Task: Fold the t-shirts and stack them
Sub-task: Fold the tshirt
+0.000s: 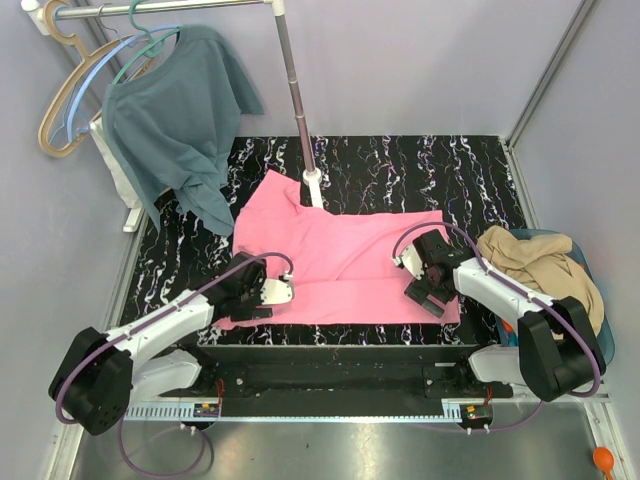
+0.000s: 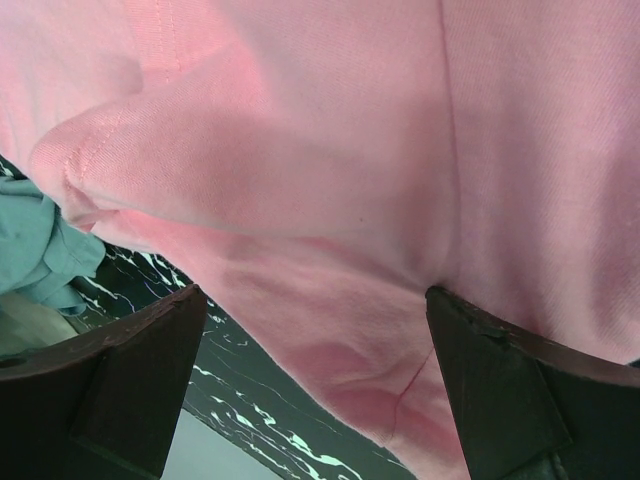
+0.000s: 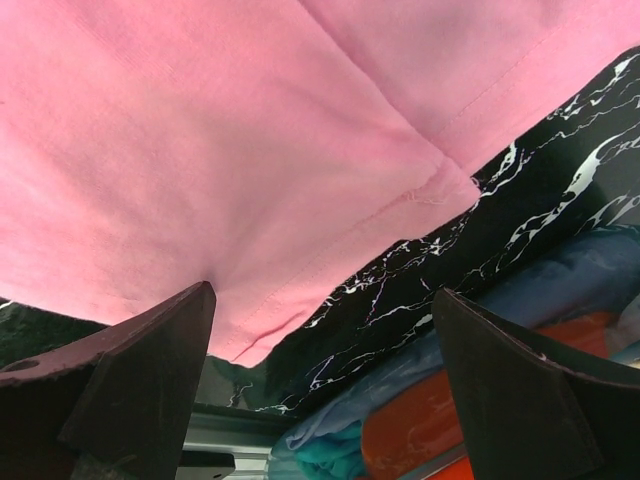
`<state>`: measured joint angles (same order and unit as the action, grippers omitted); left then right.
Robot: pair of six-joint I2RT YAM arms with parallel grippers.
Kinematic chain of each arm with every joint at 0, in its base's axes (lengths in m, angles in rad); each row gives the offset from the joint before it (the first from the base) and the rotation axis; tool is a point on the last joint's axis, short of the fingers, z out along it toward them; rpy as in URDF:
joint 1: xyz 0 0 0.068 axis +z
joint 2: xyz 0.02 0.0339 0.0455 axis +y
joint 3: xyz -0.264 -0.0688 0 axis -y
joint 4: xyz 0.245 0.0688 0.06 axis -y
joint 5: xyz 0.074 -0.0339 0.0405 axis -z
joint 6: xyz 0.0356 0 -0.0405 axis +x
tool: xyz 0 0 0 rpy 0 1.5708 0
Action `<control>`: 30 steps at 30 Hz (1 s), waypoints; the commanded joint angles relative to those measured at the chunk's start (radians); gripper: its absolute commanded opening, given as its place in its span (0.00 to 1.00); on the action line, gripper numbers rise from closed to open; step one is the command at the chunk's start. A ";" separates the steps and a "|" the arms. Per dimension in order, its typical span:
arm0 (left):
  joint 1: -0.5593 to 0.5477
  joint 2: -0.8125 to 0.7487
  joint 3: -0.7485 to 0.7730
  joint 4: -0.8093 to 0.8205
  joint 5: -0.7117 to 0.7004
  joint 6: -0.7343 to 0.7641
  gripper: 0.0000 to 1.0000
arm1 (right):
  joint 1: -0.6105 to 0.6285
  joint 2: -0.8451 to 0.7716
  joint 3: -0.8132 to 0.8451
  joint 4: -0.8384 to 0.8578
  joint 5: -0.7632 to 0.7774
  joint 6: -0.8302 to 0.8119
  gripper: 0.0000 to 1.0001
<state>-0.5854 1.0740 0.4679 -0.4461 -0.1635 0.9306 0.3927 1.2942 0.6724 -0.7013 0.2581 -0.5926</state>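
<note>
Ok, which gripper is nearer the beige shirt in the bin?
Right. The right gripper is at the pink shirt's corner beside the beige shirt; the left gripper is at its far side.

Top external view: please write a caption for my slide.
Left gripper and right gripper, both open, at the near edge of the pink t-shirt.

One pink t-shirt (image 1: 340, 265), one tan t-shirt (image 1: 540, 262), one teal shirt (image 1: 175, 120), three hangers (image 1: 46, 135)
</note>
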 commanded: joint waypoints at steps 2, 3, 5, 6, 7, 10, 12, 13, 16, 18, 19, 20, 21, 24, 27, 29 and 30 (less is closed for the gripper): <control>-0.007 0.000 -0.035 -0.103 0.009 -0.038 0.99 | 0.014 -0.010 0.009 -0.020 -0.017 0.020 1.00; -0.007 0.000 -0.037 -0.102 0.009 -0.036 0.99 | 0.015 -0.012 0.009 -0.020 -0.017 0.022 1.00; -0.010 0.000 -0.037 -0.105 0.010 -0.036 0.99 | 0.017 -0.016 0.010 -0.021 -0.017 0.024 1.00; -0.010 0.001 -0.035 -0.105 0.010 -0.036 0.99 | 0.017 -0.018 0.010 -0.020 -0.017 0.024 1.00; -0.010 0.001 -0.037 -0.105 0.010 -0.036 0.99 | 0.018 -0.018 0.009 -0.020 -0.019 0.024 1.00; -0.013 0.004 -0.046 -0.103 0.012 -0.039 0.99 | 0.018 -0.012 0.003 -0.023 -0.017 0.027 1.00; -0.013 0.004 -0.048 -0.103 0.015 -0.044 0.99 | 0.020 -0.009 0.003 -0.021 -0.020 0.027 1.00; -0.014 0.004 -0.052 -0.103 0.015 -0.042 0.99 | 0.021 -0.010 0.004 -0.021 -0.022 0.025 1.00; -0.016 0.004 -0.058 -0.097 0.016 -0.046 0.99 | 0.020 -0.007 0.004 -0.023 -0.023 0.024 1.00; -0.014 0.004 -0.064 -0.098 0.012 -0.042 0.99 | 0.020 -0.004 -0.004 -0.023 -0.028 0.020 1.00; -0.016 0.001 -0.066 -0.098 0.010 -0.041 0.99 | 0.020 -0.004 -0.005 -0.027 -0.033 0.016 1.00; -0.016 -0.002 -0.067 -0.100 0.006 -0.038 0.99 | 0.020 -0.003 -0.007 -0.029 -0.036 0.014 1.00; -0.016 -0.003 -0.074 -0.100 0.005 -0.036 0.99 | 0.021 -0.003 -0.008 -0.033 -0.046 0.011 1.00; -0.019 -0.008 -0.083 -0.106 -0.007 -0.026 0.99 | 0.020 0.008 -0.013 -0.041 -0.059 -0.009 1.00; -0.022 -0.011 -0.080 -0.118 -0.013 -0.022 0.99 | 0.023 0.022 -0.019 -0.043 -0.068 -0.027 1.00; -0.024 -0.016 -0.078 -0.129 -0.016 -0.019 0.99 | 0.023 0.020 -0.019 -0.049 -0.079 -0.038 1.00; -0.024 -0.020 -0.077 -0.131 -0.016 -0.019 0.99 | 0.026 0.014 -0.019 -0.052 -0.094 -0.042 1.00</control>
<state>-0.6044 1.0443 0.4423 -0.4316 -0.1898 0.9188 0.4061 1.3106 0.6571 -0.7311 0.2142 -0.6014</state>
